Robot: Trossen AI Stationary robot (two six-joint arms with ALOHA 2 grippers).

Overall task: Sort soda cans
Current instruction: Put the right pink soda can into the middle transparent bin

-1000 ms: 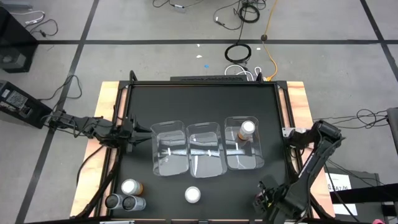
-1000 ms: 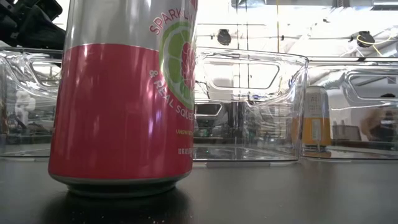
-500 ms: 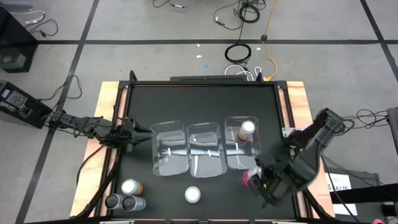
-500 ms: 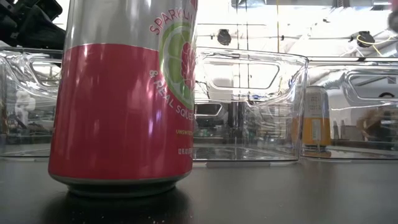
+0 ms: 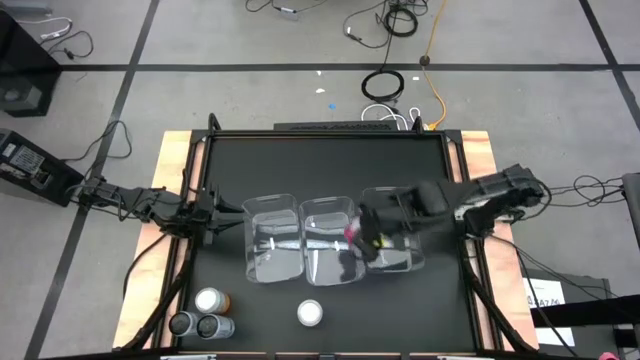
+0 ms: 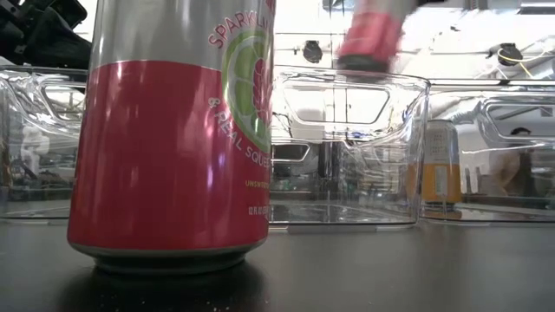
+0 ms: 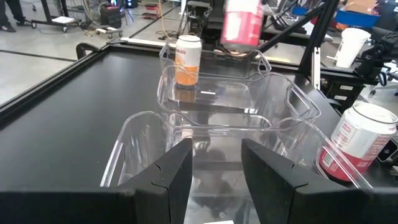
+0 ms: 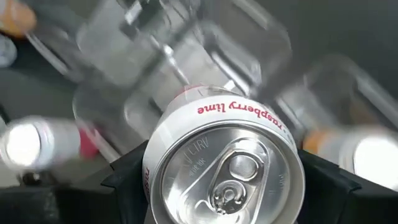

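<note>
Red can (image 5: 352,233) pinched upright in R gripper (image 5: 368,228), held above middle bin's (image 5: 331,268) right wall; L gripper (image 7: 214,171) spread, idle.

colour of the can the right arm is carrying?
Red-pink can with silver top; left wrist view.

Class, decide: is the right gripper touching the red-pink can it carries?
Touching. In the right wrist view the right gripper has its dark fingers pressed against both sides of the red-pink can.
</note>
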